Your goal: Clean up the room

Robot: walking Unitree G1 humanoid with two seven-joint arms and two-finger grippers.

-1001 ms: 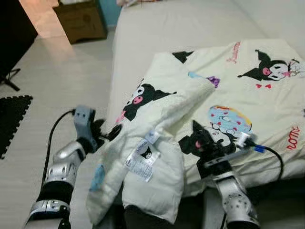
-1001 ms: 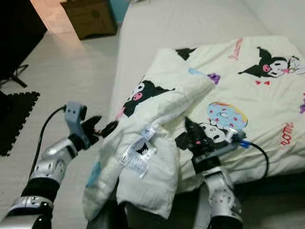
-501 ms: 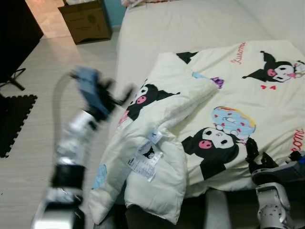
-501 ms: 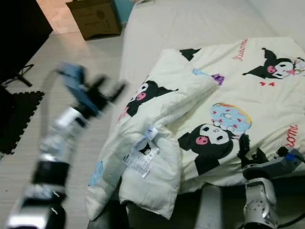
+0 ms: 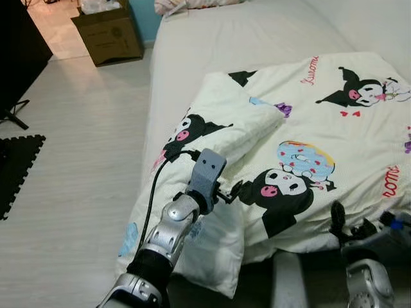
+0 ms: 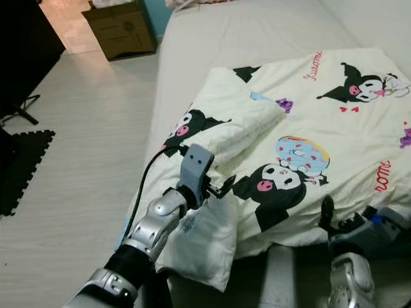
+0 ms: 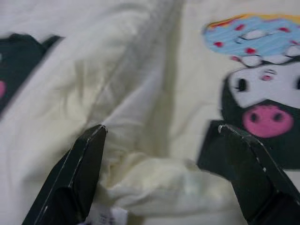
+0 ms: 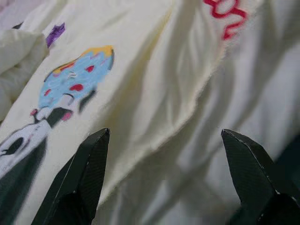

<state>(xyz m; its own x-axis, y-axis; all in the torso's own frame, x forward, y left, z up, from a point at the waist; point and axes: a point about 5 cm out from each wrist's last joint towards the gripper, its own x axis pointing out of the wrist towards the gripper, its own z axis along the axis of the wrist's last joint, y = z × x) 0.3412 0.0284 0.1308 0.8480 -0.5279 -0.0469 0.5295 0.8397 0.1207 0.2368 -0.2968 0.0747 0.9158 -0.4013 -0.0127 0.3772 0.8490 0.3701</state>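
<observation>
Cardboard box (image 5: 109, 35) sitting on floor far left. Left gripper (image 5: 226, 190), fingers spread wide, hovering over folded-back corner of cartoon-print blanket (image 5: 334, 147) lying on bed (image 5: 257, 32). Right gripper (image 5: 350, 224) also spread wide, empty, sitting at blanket's near edge.

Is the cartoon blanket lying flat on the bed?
Not fully. The blanket is partly spread; its near corner is folded over and bunched under the open left gripper.
</observation>
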